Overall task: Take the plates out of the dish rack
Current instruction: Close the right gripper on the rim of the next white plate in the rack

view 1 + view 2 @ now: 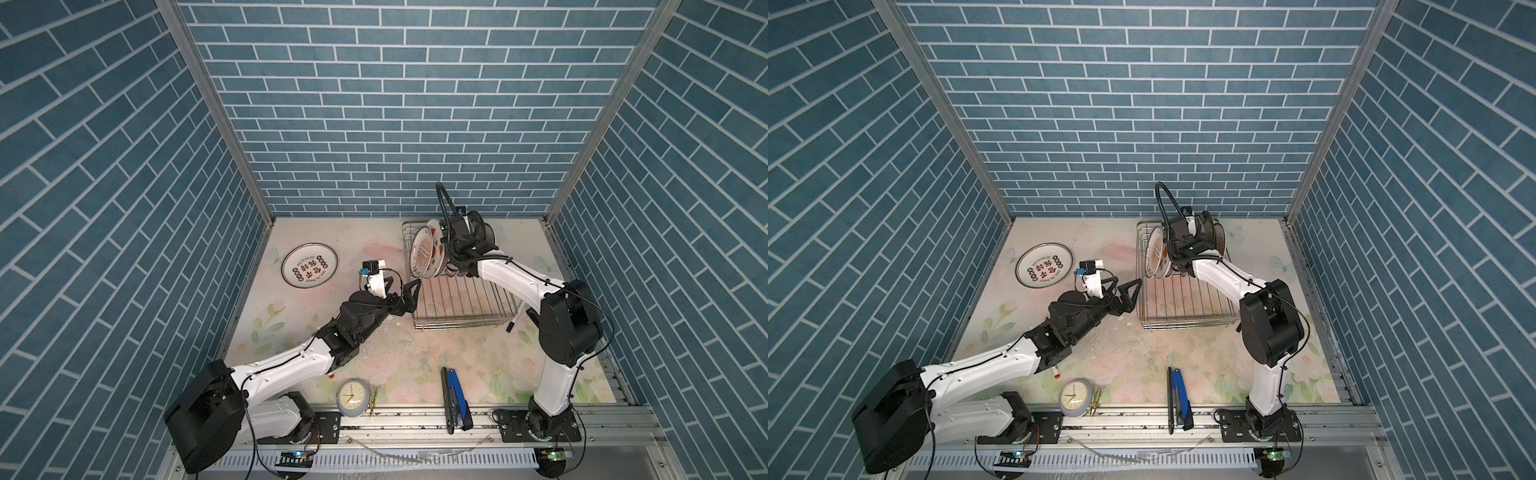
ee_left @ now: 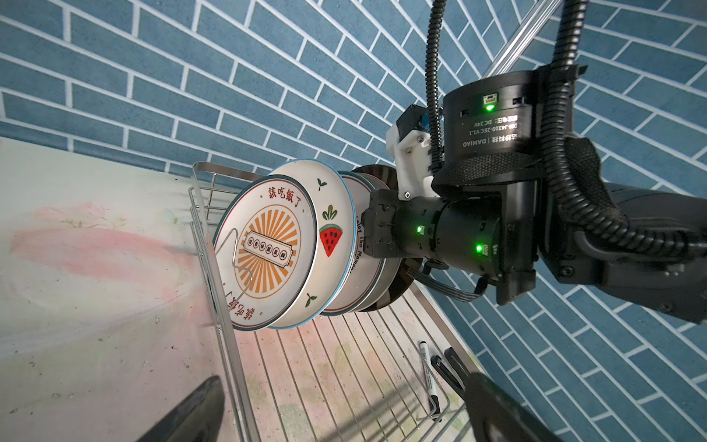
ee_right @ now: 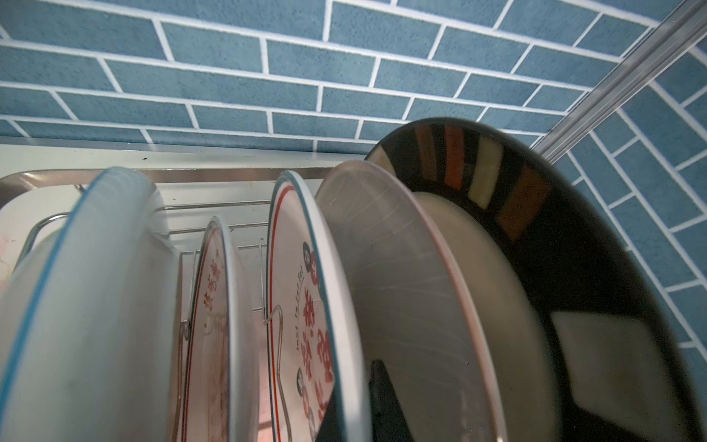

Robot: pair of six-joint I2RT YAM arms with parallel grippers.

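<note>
Right jaws pinch rim of printed plate (image 3: 298, 291) in dish rack (image 1: 465, 299); left jaws spread. Lift straight out, clear of grey plate (image 3: 401, 275) beside jaws

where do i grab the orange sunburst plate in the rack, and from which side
Take the sunburst plate by its upper rim, coming down from above. It stands on edge in the dish rack, a wire prong across its face and the watermelon plate close behind, so the top edge looks the most free.
</note>
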